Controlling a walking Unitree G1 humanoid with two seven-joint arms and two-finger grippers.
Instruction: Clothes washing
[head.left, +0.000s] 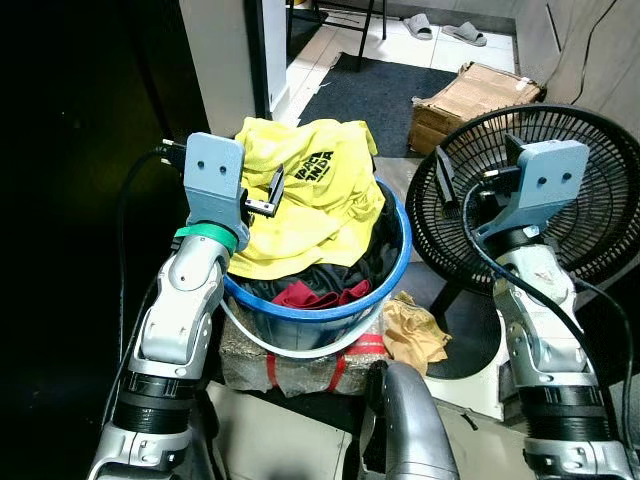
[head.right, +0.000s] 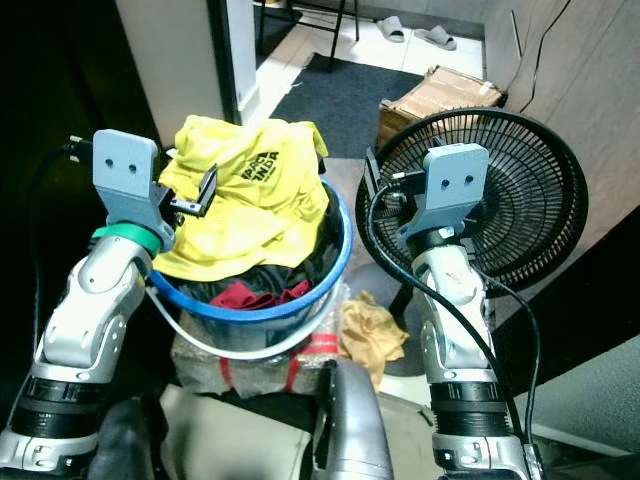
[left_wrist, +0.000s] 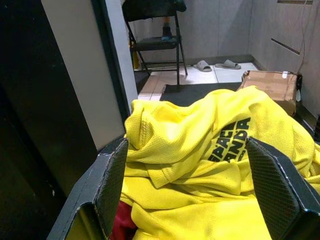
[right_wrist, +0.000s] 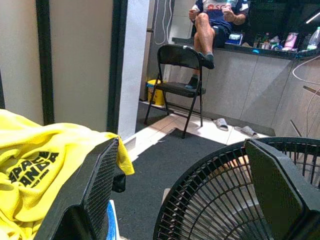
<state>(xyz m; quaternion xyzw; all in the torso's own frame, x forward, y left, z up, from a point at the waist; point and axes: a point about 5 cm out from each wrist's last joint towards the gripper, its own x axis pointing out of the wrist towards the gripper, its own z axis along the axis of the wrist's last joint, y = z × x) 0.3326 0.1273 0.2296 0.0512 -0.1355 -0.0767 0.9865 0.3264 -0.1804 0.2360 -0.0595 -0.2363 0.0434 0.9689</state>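
A blue laundry basket (head.left: 395, 262) is sitting on a wrapped bundle (head.left: 300, 365) just in front of the robot, heaped with clothes. A yellow jersey (head.left: 310, 195) with dark lettering is lying on top of the heap, spilling over the far and left rim, with a red garment (head.left: 310, 294) and dark clothing showing beneath it at the near side.

The left gripper (head.left: 268, 192) is hovering at the left edge of the basket, right over the yellow jersey, and its fingers (left_wrist: 112, 187) are standing wide apart with the jersey lying between them, not clamped on it.

The right gripper (right_wrist: 180, 190) is raised to the right of the basket, in front of a black floor fan (head.left: 590, 190), its fingers (right_wrist: 100, 180) spread apart and holding nothing.

A crumpled tan cloth (head.left: 412, 330) is lying on the floor between the basket and the fan's base. Farther off, a cardboard box (head.left: 470, 100) is resting beside a dark mat (head.left: 375, 90), and a pair of grey slippers (head.left: 445, 28) is lying on the tiled floor. In the right wrist view a person (right_wrist: 215, 20) is sitting on a counter above a black folding chair (right_wrist: 177, 85).
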